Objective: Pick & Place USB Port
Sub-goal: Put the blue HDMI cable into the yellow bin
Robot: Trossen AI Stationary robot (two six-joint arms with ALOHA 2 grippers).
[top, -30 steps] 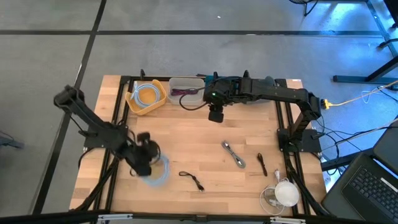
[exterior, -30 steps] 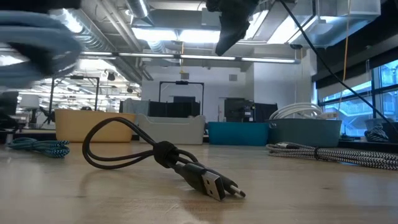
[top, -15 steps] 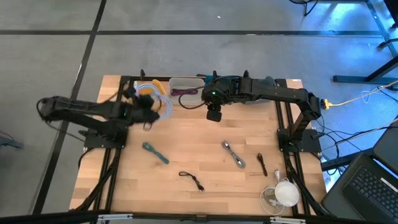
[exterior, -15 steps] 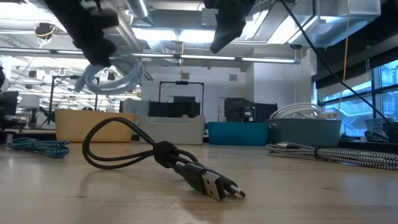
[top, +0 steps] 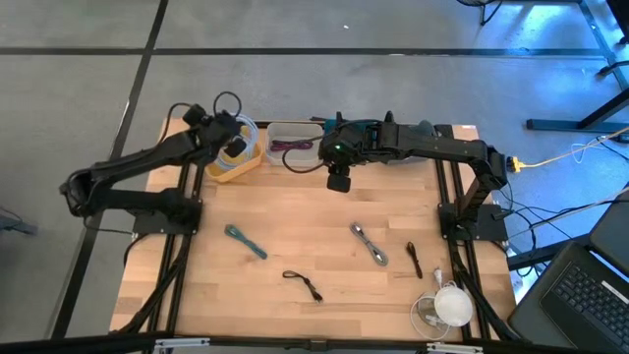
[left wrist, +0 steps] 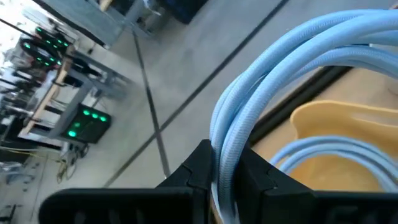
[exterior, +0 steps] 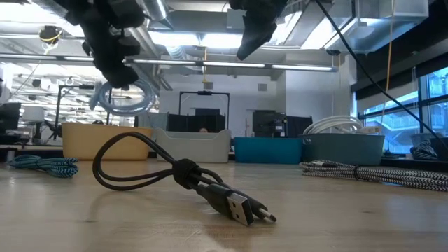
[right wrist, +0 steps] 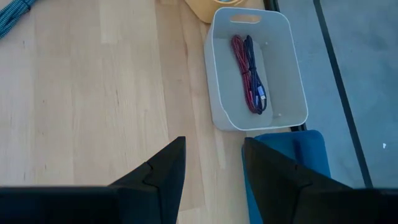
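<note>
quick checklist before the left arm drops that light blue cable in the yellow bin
1. Left tool shut on the light blue cable: ok.
2. Cable lifted off the table: ok.
3. Tool over the yellow bin: ok in the high view.
4. Whole coil hanging inside the bin's rim: cannot tell.
5. Right tool open, parked near the white bin, out of the way: ok.
</note>
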